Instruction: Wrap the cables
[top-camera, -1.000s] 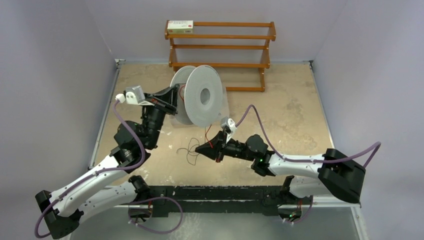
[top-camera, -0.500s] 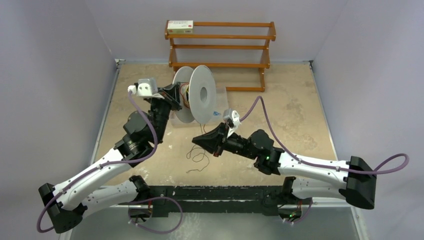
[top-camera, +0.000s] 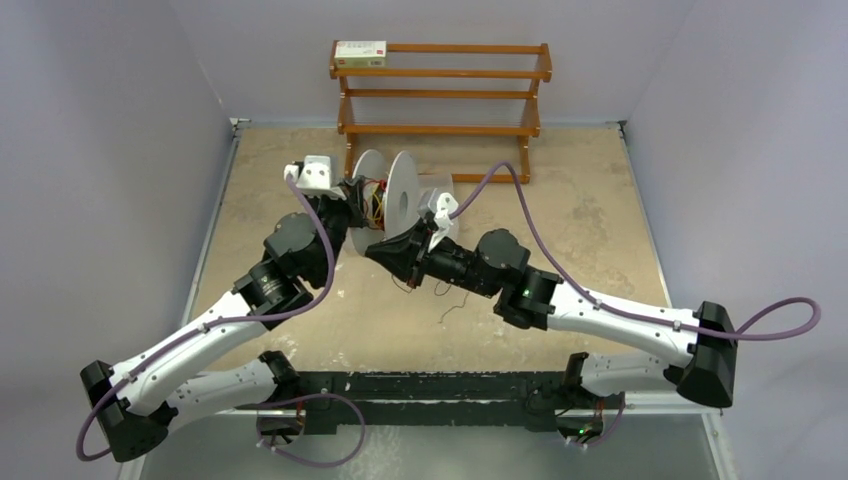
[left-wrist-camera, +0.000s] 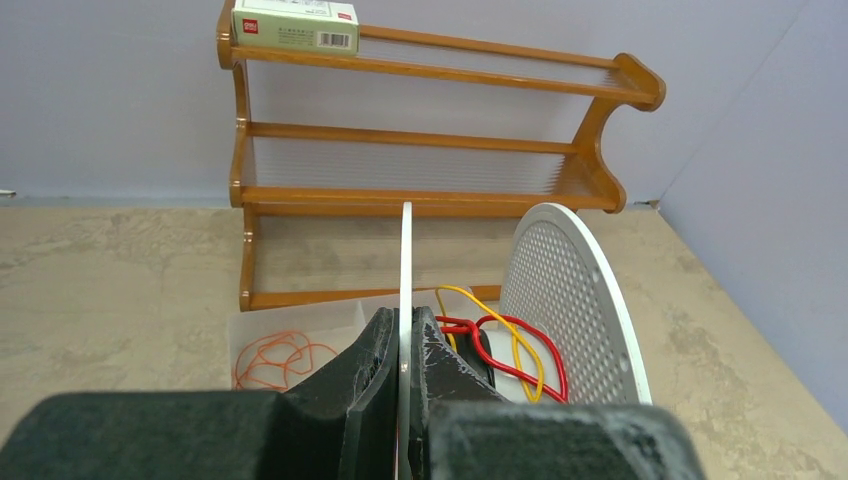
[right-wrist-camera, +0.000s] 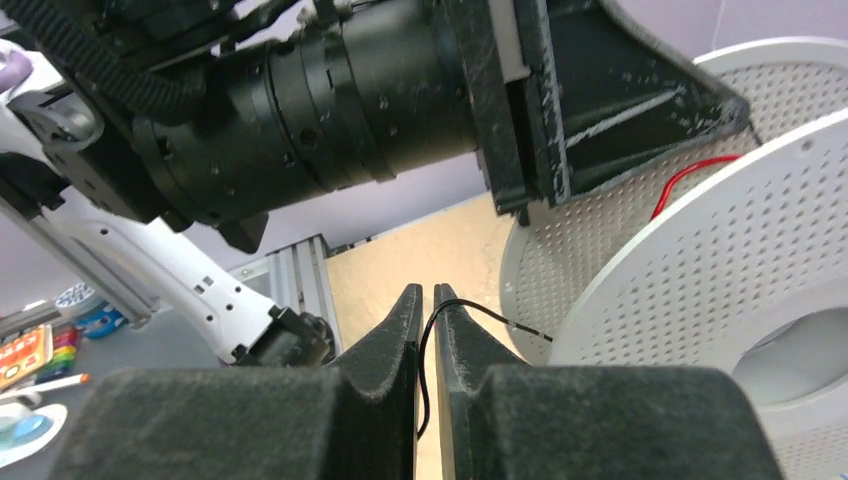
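Spool (top-camera: 402, 195) clamped at 12 o'clock, right arm (top-camera: 620, 315) crowding it.
Left gripper (left-wrist-camera: 403, 322) pinches one flange; red and yellow cables (left-wrist-camera: 497, 352) lie on the half-hidden hub. Right gripper (right-wrist-camera: 425, 300) gapes a slit, black cable (right-wrist-camera: 500, 321) through it, grip unclear. Tan table (top-camera: 600, 230), lilac walls.

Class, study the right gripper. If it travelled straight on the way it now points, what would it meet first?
Most likely the left arm's black wrist, which fills the view just beyond the right gripper. The spool sits off to one side of that line. Depth is hard to judge here.
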